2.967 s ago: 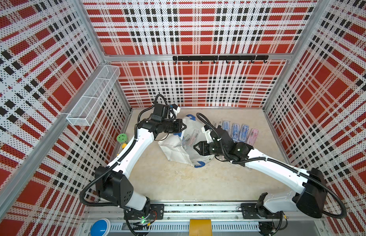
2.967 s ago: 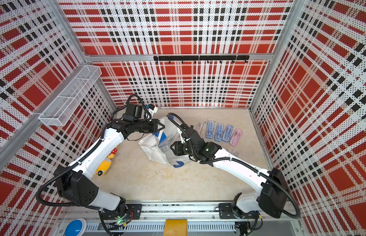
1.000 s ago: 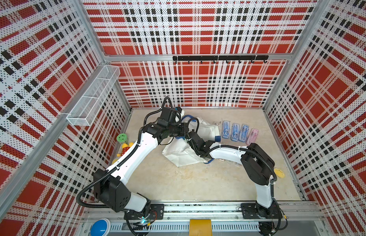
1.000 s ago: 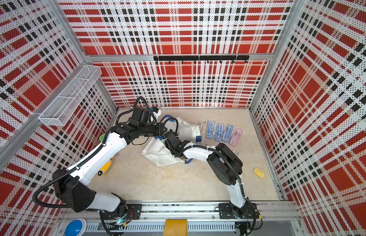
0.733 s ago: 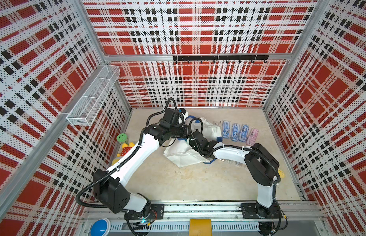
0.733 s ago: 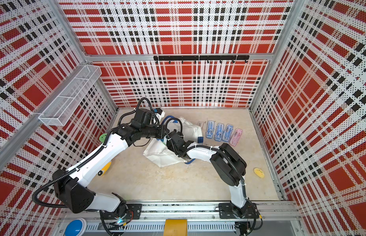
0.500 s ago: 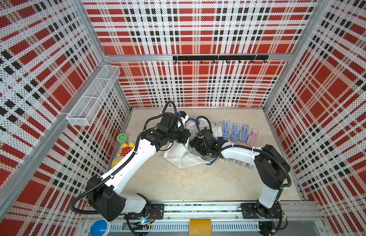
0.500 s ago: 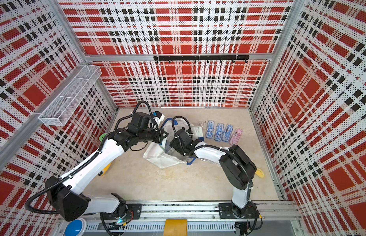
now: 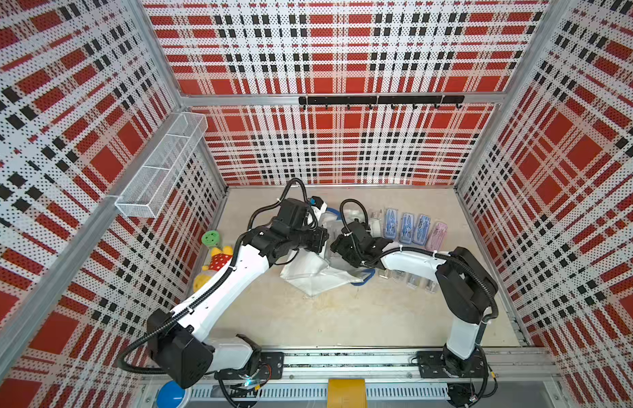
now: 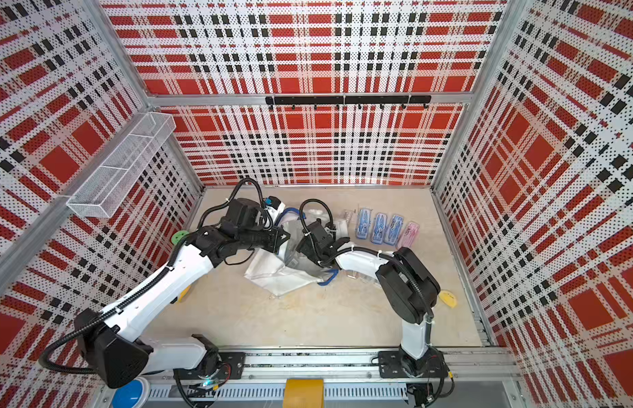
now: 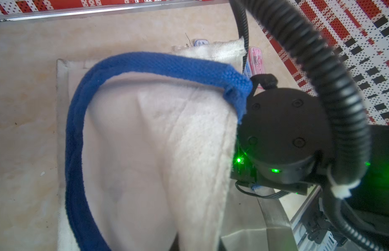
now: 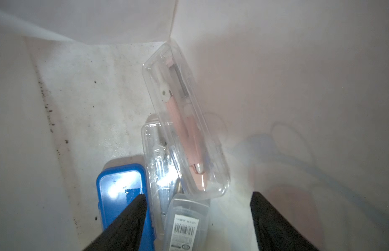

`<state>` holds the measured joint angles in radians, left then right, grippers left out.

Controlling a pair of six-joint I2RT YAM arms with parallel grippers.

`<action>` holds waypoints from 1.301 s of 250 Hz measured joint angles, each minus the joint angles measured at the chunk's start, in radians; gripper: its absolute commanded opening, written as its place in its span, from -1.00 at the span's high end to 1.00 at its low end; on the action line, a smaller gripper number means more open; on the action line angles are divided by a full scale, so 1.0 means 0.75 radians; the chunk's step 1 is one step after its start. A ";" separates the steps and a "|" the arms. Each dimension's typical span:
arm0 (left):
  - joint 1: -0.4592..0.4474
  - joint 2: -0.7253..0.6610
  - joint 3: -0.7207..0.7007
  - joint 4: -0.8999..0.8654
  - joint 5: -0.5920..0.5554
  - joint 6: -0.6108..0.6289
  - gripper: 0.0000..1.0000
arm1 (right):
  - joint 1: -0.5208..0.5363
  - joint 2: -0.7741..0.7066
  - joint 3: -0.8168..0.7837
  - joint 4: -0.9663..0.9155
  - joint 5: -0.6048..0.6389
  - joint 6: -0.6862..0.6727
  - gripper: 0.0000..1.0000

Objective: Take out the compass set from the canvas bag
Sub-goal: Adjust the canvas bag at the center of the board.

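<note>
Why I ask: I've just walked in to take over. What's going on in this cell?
Two robot arms are working on a white canvas bag with blue straps. The left end effector is shut, apparently pinching the bag's rim to hold it open. The right end effector is inside the bag, open, facing a clear plastic case with a pink compass and a blue plastic case; it grips nothing yet. A row of similar cases lies outside, beside the bag.

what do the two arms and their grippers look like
The left arm and right arm have white shells with black joints and bases. Black ribbed cable hoses loop along each, fixed by white ties. The right gripper has black wedge-shaped fingers; the round black housing behind it shows green lights. The left gripper is black too.
</note>
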<state>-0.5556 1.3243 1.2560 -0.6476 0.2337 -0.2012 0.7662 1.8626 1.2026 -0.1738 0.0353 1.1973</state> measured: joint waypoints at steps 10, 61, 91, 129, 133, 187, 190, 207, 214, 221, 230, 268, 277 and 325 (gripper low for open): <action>-0.002 0.005 0.003 -0.001 -0.008 0.000 1.00 | -0.001 0.009 0.000 0.007 -0.006 0.001 -0.52; -0.003 0.043 0.032 0.000 -0.026 0.000 1.00 | -0.004 0.056 0.000 0.053 -0.037 0.028 -0.42; -0.003 0.061 0.058 -0.011 -0.038 0.001 1.00 | -0.004 0.069 -0.006 0.095 -0.056 0.061 -0.31; -0.004 0.093 0.110 -0.051 -0.063 0.006 0.73 | -0.002 0.077 -0.030 0.142 -0.081 0.109 -0.27; -0.004 0.097 0.117 -0.056 -0.068 0.006 0.68 | -0.001 0.079 -0.030 0.144 -0.082 0.112 -0.28; -0.012 0.157 0.243 -0.116 -0.148 0.032 0.35 | 0.026 0.098 -0.019 0.143 -0.102 0.120 -0.26; -0.012 0.160 0.249 -0.119 -0.149 0.032 0.34 | 0.028 0.099 -0.017 0.140 -0.103 0.119 -0.26; -0.015 0.174 0.279 -0.127 -0.171 0.035 0.28 | 0.036 0.103 -0.003 0.134 -0.107 0.119 -0.26; -0.015 0.180 0.289 -0.129 -0.182 0.035 0.27 | 0.041 0.104 0.002 0.132 -0.109 0.119 -0.26; -0.015 0.185 0.302 -0.134 -0.190 0.035 0.27 | 0.042 0.105 0.006 0.131 -0.111 0.119 -0.26; -0.016 0.194 0.317 -0.142 -0.200 0.036 0.29 | 0.045 0.106 0.013 0.125 -0.112 0.118 -0.26; -0.016 0.241 0.374 -0.172 -0.223 0.035 0.46 | 0.050 0.108 0.022 0.115 -0.116 0.114 -0.26; -0.017 0.253 0.384 -0.180 -0.223 0.033 0.54 | 0.050 0.108 0.022 0.111 -0.117 0.114 -0.26; -0.020 0.310 0.419 -0.203 -0.213 0.024 1.00 | 0.051 0.108 0.022 0.112 -0.129 0.115 -0.25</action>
<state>-0.5709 1.5570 1.5703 -0.7998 0.0742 -0.1833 0.8047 1.9438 1.2190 -0.0895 -0.0616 1.2839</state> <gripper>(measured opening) 0.054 0.627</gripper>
